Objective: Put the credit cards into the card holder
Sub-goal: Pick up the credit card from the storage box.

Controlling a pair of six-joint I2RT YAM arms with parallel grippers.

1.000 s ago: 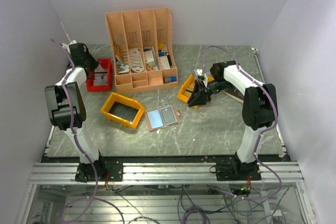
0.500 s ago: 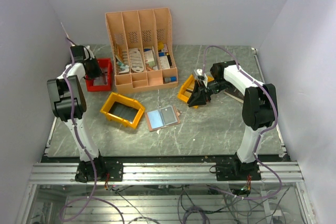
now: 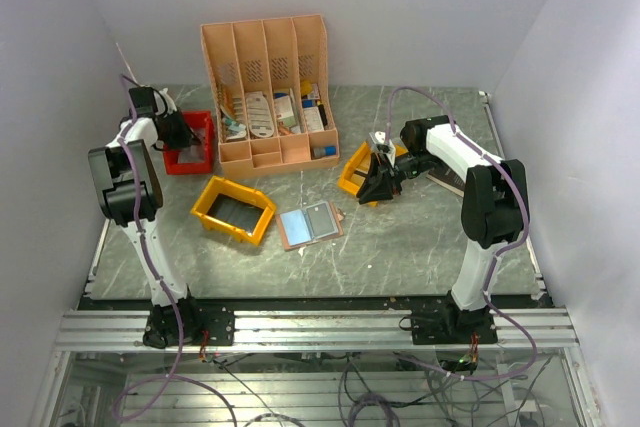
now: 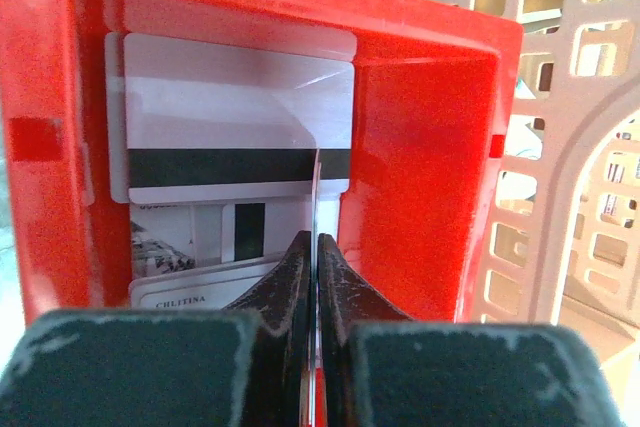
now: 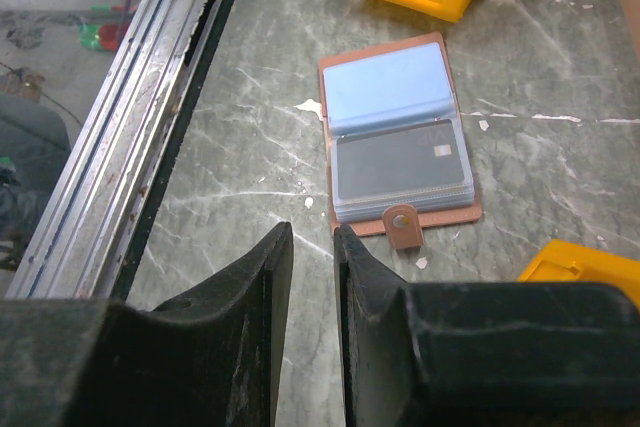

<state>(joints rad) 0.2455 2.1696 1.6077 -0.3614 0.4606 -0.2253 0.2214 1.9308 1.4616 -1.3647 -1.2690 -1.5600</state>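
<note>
A grey-green marbled table (image 3: 420, 237) sits boxed in by plain white walls, with an aluminium rail along its near edge. At far left the left arm stands folded high, its forearm angled back down to the red bin (image 4: 420, 177) at the table's rear left corner. The left gripper (image 4: 314, 247) is clenched on a thin pale card (image 4: 314, 187), seen only edge-on from the wrist, so its face cannot be read. It hangs over the bin's opening, where more credit cards (image 4: 235, 117) lie, the top one white with a black stripe. Just right of the bin stands the peach organiser (image 3: 268, 92), small boxes and packs in its slots. In front of it sits a yellow bin (image 3: 215, 189). Near the table's middle, just right of that bin, the card holder (image 3: 310, 223) lies flat and open, its clear bluish pockets up, the strap toward the right arm. The right arm bends in from the right edge, wrist tipped down beside a second yellow bin (image 3: 350, 172). The right gripper (image 5: 312, 247) has its fingers slightly parted and holds nothing.
</note>
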